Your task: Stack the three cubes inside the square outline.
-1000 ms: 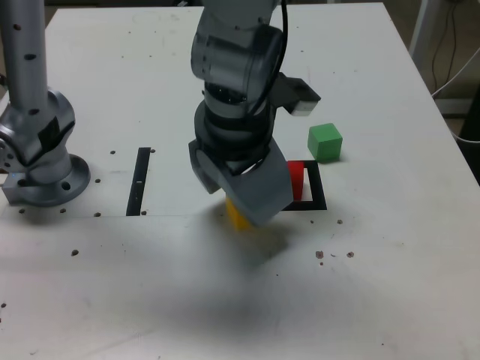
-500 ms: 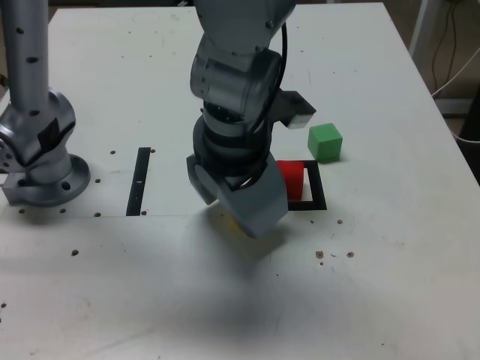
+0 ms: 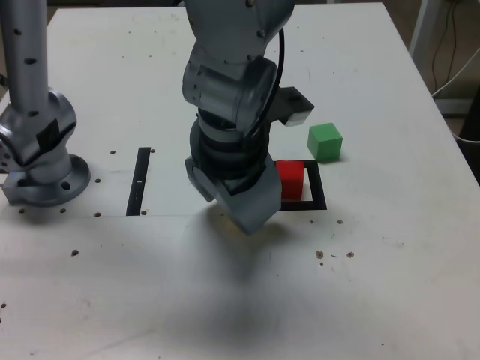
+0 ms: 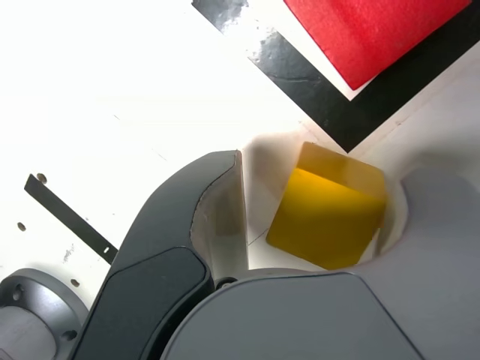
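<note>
Your tool (image 4: 315,217) has the yellow cube (image 4: 328,217) between its jaws, one touching, one with a gap, so no grip yet. Close squarely before lifting; the red cube (image 3: 290,180) waits in the square outline (image 3: 319,196) just beside.

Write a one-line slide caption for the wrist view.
Gripper jaws flank the yellow cube beside the square outline holding the red cube.

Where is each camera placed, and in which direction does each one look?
Exterior view: off the arm, above the table's near side, looking down at the red cube in the square outline, the green cube and the claw.
Wrist view: on the wrist, looking between the claw's fingers at the yellow cube.
Shared: red cube, outline, claw.
</note>
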### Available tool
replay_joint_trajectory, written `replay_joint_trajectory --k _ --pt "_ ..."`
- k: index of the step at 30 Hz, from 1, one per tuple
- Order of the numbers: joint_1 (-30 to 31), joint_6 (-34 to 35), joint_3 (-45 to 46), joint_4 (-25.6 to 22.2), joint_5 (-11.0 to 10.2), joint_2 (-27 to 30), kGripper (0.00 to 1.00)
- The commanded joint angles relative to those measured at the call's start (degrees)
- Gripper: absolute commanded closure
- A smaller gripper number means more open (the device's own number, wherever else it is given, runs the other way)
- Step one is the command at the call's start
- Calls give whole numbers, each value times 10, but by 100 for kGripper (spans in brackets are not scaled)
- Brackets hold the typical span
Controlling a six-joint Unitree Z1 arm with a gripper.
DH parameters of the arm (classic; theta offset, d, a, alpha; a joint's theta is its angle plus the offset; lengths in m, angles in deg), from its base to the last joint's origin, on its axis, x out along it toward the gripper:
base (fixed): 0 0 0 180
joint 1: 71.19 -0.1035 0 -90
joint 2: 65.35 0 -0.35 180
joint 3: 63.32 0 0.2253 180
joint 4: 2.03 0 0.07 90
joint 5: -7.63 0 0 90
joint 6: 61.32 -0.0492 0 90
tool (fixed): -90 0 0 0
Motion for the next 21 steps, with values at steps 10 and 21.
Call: replay_joint_trajectory --k 10,21 --pt "0 3 3 -2 -2 1 63" --pt "0 8 1 -6 0 1 63"
